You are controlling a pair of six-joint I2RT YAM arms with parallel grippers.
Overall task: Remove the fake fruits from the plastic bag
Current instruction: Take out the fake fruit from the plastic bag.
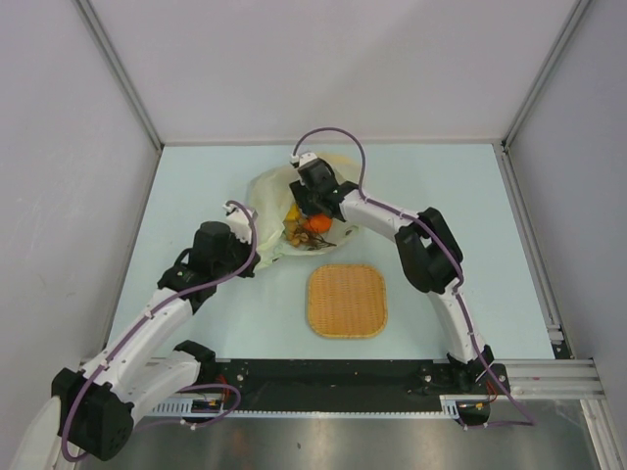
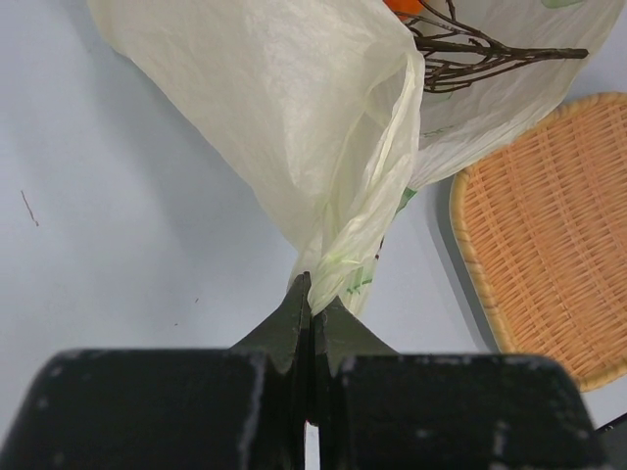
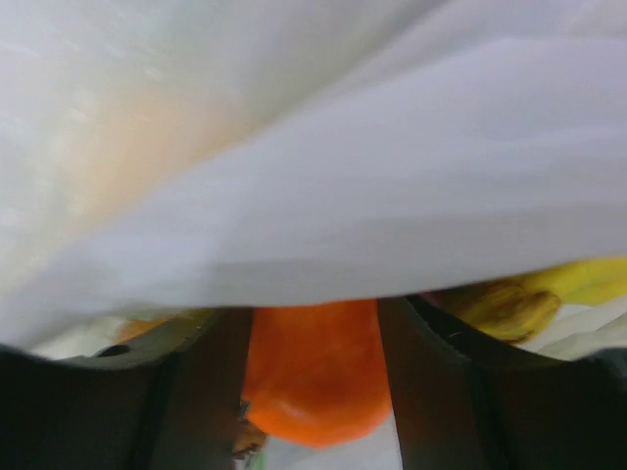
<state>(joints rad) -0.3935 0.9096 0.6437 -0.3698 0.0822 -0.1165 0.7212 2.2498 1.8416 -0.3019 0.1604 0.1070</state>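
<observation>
Holding the bag (image 2: pixel 294 117) is your left gripper (image 2: pixel 312 294): jaws together, pinched on a twisted fold of the film at the bag's near-left edge. That arm is anchoring; leave it there.

- Bag lies mid-table (image 1: pixel 441 176), just beyond the mat (image 1: pixel 347 301), with its mouth open towards the mat.
- Fruits visible in the mouth: orange (image 3: pixel 313 382), a brown twiggy cluster (image 2: pixel 490 59), and a yellow piece, probably banana (image 3: pixel 578 279). The rest are hidden under film.
- Right gripper (image 1: pixel 315 211) is reaching into the mouth from the far-right side. In its wrist view the orange fills the gap between the two fingers (image 3: pixel 431 392), one on each side of it. Whether they are clamped on the orange, and how firm any grip is, you cannot tell.

What the next move turns on:
- The orange sits straight ahead of the right jaws, between them, not off to one side. It is round, so no axis needs lining up.
- A sheet of bag film drapes over the top of the fingers and blocks most of that view. Lifting straight up would likely drag film along.
- The freer way out looks to be back through the mouth, towards the mat, while the left gripper keeps the edge taut.
- The cluster lies just beside the orange and could snag on the way out.
</observation>
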